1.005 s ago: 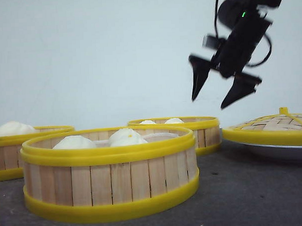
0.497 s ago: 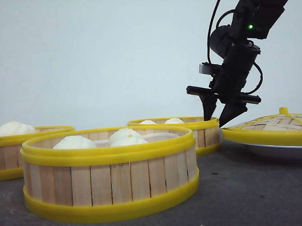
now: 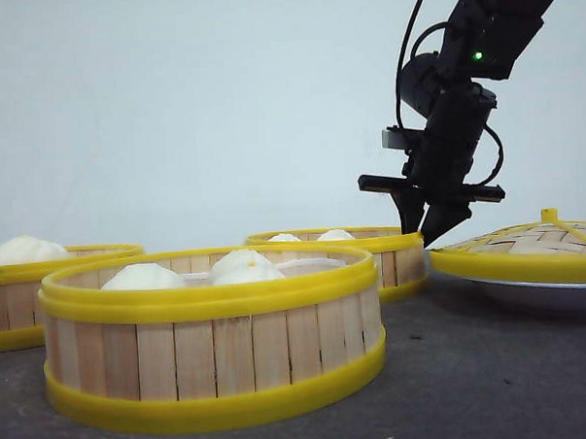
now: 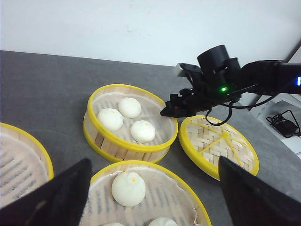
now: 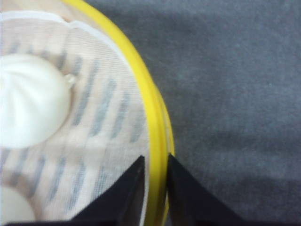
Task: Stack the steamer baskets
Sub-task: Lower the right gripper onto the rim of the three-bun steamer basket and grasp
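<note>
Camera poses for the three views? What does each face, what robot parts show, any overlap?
Front: low at table height, facing forward; near steamer basket, right gripper.
Left wrist: high, looking down on far steamer basket, lid, right arm; own fingers.
Right wrist: close above basket rim, fingers straddling it.
Shared: far basket, all views.

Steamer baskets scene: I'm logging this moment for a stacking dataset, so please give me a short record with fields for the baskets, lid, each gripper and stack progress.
baskets: three, all on the table, none stacked; near steamer basket, left steamer basket, far steamer basket
contents: white buns on cloth liners
lid: woven lid beside the far basket, on a white plate
right gripper: fingers straddle the far basket's yellow rim, nearly closed
left gripper: open, above the near basket, holding nothing
</note>
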